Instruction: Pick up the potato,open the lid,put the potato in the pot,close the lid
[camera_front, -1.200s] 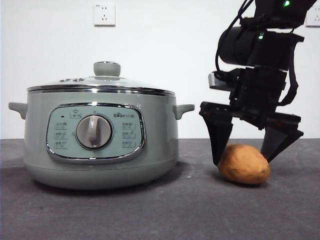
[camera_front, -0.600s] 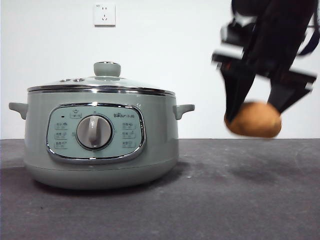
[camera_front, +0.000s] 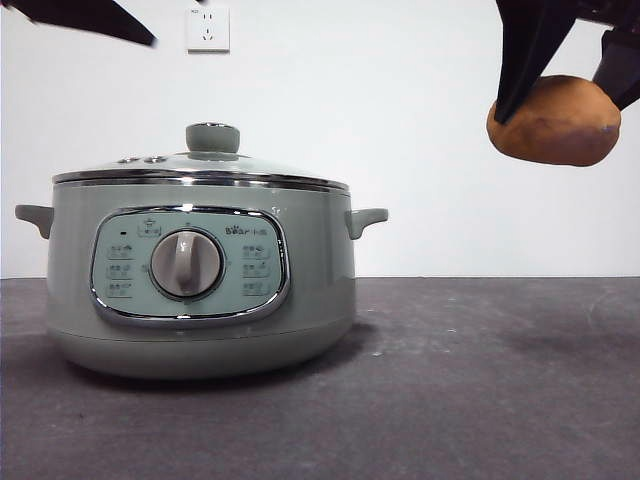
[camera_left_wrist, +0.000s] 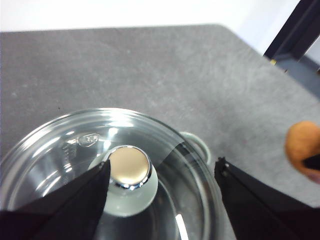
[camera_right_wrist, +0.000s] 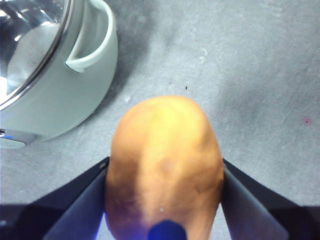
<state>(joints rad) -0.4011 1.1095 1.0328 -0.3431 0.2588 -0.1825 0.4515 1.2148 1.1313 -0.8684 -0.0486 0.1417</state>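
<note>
The sage-green pot (camera_front: 200, 290) stands left of centre with the glass lid (camera_front: 200, 168) shut on it. My right gripper (camera_front: 565, 75) is shut on the orange-brown potato (camera_front: 553, 121) and holds it high at the upper right, right of the pot; the potato fills the right wrist view (camera_right_wrist: 165, 165). My left gripper (camera_left_wrist: 162, 172) is open above the lid (camera_left_wrist: 60, 155), its jaws still well above the lid's knob (camera_left_wrist: 129, 167); it shows in the front view only as a black tip (camera_front: 85, 18) at the top left.
A white wall socket (camera_front: 208, 28) is on the back wall. The dark grey table (camera_front: 480, 400) runs right of the pot. The table's far edge and a dark post (camera_left_wrist: 295, 35) show in the left wrist view.
My right gripper has lifted the potato from the table up to the top right of the front view. The left gripper's tip has come into view at the top left.
</note>
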